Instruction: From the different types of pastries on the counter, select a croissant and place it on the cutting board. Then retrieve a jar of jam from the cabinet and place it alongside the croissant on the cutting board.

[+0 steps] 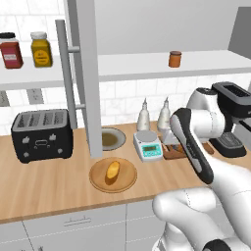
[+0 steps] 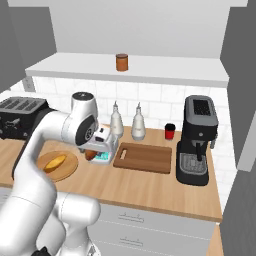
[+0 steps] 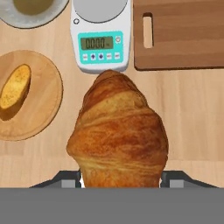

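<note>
My gripper [image 3: 118, 179] is shut on the croissant [image 3: 119, 135], a glossy dark orange-brown pastry held above the counter [image 3: 192, 109] in front of the scale. From the right base view the croissant [image 2: 90, 155] hangs under the hand, left of the dark-brown cutting board [image 2: 144, 157], which lies bare. The board [image 3: 183, 35] is at the upper right of the hand view. The paler golden loaf [image 1: 113, 170] rests on the round wooden plate [image 1: 128, 182]. The small orange-brown jam jar [image 2: 121, 62] stands on the open cabinet shelf [image 2: 165, 69].
A kitchen scale [image 1: 148, 147], two bottles [image 2: 138, 122] and a bowl [image 1: 112, 138] sit near the back. The toaster [image 1: 41, 135] is at the left, the coffee machine [image 2: 197, 140] and a red cup [image 2: 170, 131] at the right. The cabinet door [image 1: 83, 73] stands open beside red [image 1: 10, 50] and yellow [image 1: 40, 49] jars.
</note>
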Controlling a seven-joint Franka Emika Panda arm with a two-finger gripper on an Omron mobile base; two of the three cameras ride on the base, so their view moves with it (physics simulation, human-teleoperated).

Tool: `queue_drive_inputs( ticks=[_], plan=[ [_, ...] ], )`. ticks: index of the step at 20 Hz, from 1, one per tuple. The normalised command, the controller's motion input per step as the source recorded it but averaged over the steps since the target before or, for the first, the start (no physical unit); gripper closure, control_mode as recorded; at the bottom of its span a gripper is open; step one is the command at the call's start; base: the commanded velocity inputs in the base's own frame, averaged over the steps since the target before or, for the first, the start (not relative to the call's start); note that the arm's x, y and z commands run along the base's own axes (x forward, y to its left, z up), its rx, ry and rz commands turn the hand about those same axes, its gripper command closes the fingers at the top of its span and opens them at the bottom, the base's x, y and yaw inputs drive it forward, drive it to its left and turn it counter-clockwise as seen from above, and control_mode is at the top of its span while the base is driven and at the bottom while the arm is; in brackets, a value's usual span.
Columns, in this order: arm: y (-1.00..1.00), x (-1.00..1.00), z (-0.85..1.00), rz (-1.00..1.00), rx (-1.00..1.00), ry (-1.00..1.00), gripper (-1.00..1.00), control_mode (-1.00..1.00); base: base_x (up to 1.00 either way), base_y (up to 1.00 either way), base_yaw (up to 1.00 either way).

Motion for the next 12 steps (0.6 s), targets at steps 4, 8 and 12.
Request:
queue_drive_inputs(
  ticks=[4,8,12],
  plan=[
    [-0.57,0.2,0.02,0.09,0.01,0.1,1.0,-1.0,0.0,0.0,0.0],
    [-0.37,0.54,0.0,0.08,0.0,0.12,1.0,-1.0,0.0,0.0,0.0],
    [-0.06,0.88,0.0,0.01,0.0,0.1,1.0,-1.0,0.0,0.0,0.0]
  ],
)
